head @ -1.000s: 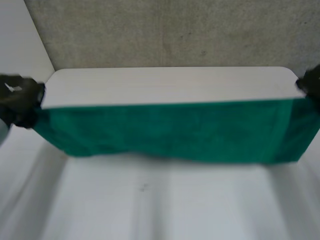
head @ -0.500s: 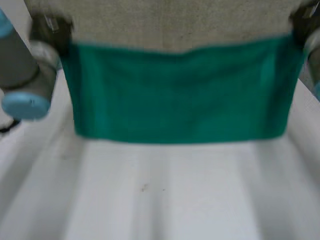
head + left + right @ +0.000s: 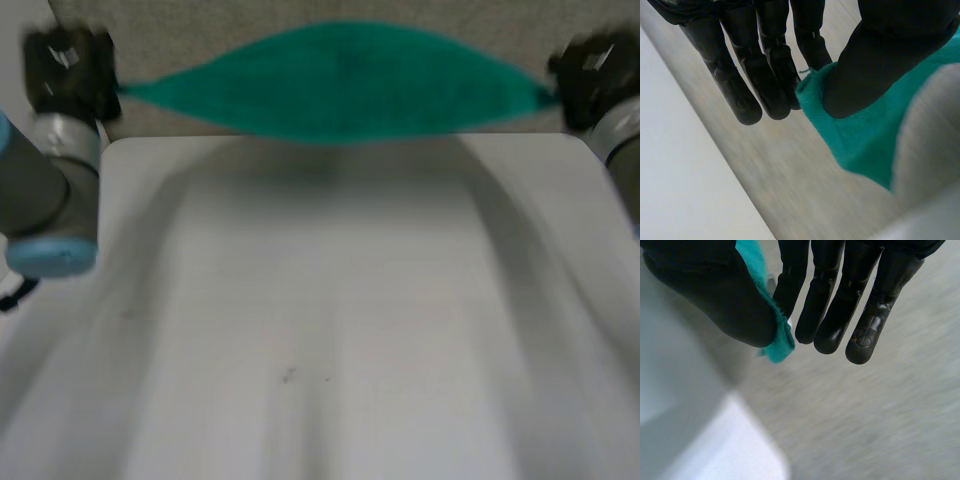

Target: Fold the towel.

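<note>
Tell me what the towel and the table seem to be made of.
Towel: green soft cloth, probably terry or microfibre; its edge looks fuzzy where the left hand pinches it. Table: white, smooth, matte, perhaps laminate; no grain or gloss shows.

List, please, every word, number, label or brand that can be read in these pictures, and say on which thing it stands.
None: no word, number, label or brand can be read anywhere.
The green towel is plain, and so is the white table.
One fingertip of the left hand and one of the right hand each bear a small round moulded mark, too faint to read as a letter or sign.
</note>
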